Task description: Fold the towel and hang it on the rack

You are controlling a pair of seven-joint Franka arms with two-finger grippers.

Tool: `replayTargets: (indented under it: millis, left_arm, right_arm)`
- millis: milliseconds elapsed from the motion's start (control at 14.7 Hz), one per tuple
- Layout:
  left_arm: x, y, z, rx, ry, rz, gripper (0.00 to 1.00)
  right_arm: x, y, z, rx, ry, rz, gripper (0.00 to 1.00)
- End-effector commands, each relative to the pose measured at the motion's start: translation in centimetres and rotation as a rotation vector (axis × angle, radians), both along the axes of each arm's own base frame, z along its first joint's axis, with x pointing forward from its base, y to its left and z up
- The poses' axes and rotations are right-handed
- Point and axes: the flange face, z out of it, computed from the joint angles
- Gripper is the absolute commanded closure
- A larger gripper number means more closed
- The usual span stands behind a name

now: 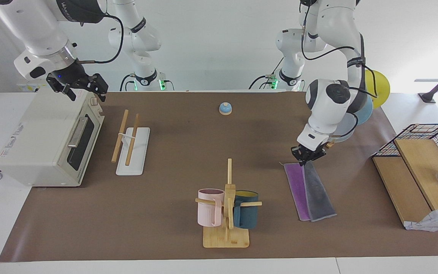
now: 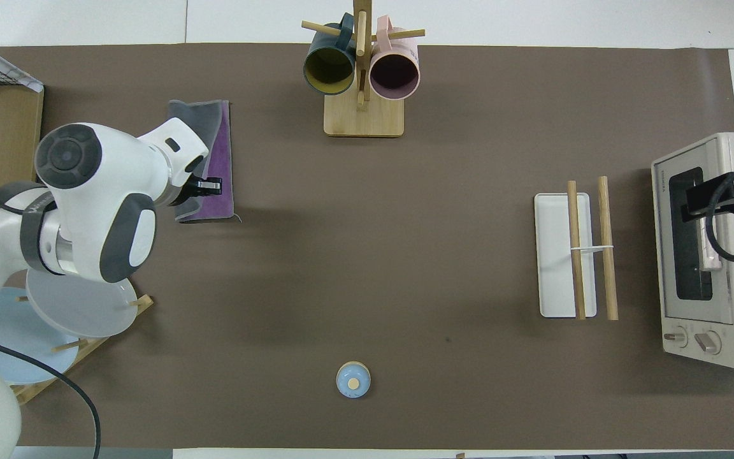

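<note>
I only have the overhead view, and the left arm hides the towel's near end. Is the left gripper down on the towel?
Observer: No. The left gripper is shut, tips raised off the table at the towel's edge nearest the robots.
Operator: Are the rack's rods raised?
Observer: Yes, the rack holds both rods on a thin white support above its base.
Operator: And the right gripper?
Observer: The right gripper waits open over the oven.
</note>
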Motion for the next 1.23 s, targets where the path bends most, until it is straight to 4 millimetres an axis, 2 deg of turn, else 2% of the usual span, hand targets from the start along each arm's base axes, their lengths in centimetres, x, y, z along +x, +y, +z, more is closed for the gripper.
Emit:
replayTargets:
  millis: [0, 68, 136, 341, 545, 681, 817, 953, 1158]
  left_arm:
    - [-2.6, -0.8, -1.8, 0.017, -0.014, -0.012, 1.0]
    - [-3.1, -0.8, -2.5, 0.017, -0.009, -0.008, 1.0]
    - [-3.2, -0.8, -2.6, 0.018, -0.006, -0.008, 0.01]
    - [-2.7, 0.2, -2.1, 0.023, 0.002, 0.009, 0.0]
    - [-1.2, 3.2, -0.9, 0.022, 0.008, 0.058, 0.0]
    - [-0.2, 7.0, -1.2, -0.004, 0.009, 0.119, 0.0]
    - [0.5, 9.3, -1.1, -0.102, -0.006, 0.136, 0.0]
    - [1.1, 11.5, -2.4, -0.2, -0.008, 0.168, 0.0]
    - [1.6, 11.6, -5.0, -0.25, -0.002, 0.211, 0.0]
  right_arm:
    - [-0.9, -0.1, -0.1, 0.022, 0.021, 0.016, 0.0]
    - [-1.0, 0.0, 0.0, 0.022, 0.022, 0.018, 0.0]
    - [-0.9, -0.1, 0.0, 0.022, 0.018, 0.016, 0.0]
    - [-0.9, -0.2, 0.0, 0.022, 0.017, 0.013, 0.0]
    - [-0.9, 0.0, 0.0, 0.021, 0.018, 0.016, 0.0]
    - [-0.9, -0.4, -0.1, 0.022, 0.019, 0.01, 0.0]
    - [-0.9, -0.3, 0.0, 0.022, 0.017, 0.013, 0.0]
    - [-1.0, 0.5, -0.1, 0.024, 0.031, 0.028, 0.0]
    - [-1.2, 1.2, 0.0, 0.022, 0.039, 0.042, 0.0]
